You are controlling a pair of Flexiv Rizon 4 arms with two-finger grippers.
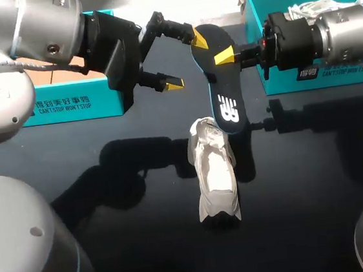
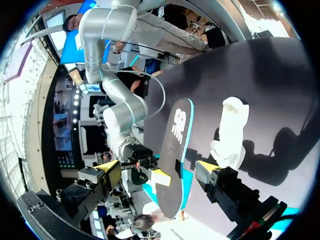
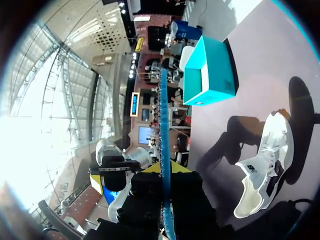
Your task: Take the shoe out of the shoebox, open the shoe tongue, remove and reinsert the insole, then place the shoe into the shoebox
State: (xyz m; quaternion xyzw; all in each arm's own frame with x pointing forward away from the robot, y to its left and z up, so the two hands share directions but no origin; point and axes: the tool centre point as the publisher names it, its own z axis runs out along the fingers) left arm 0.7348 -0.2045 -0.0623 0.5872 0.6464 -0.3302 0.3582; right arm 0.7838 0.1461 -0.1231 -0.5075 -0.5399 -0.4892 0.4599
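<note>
A black insole [image 1: 223, 99] with a blue rim hangs upright above the table, its lower end just over the white shoe [image 1: 214, 171]. My right gripper [image 1: 226, 55] is shut on the insole's upper part. My left gripper [image 1: 187, 62] stands open beside it, fingers wide apart, one tip near the insole's top. In the left wrist view the insole [image 2: 175, 145] runs between my left gripper's [image 2: 160, 168] spread fingers, with the shoe [image 2: 230, 135] lying beyond. In the right wrist view the insole [image 3: 164, 130] shows edge-on in my right gripper [image 3: 165, 169], and the shoe [image 3: 262, 170] stands on its sole.
A teal shoebox [image 1: 318, 73] holding white paper stands at the back right, behind my right arm. A second teal box [image 1: 74, 105] stands at the back left, seen also in the right wrist view as a teal box [image 3: 207, 72]. The black table [image 1: 304, 194] spreads around the shoe.
</note>
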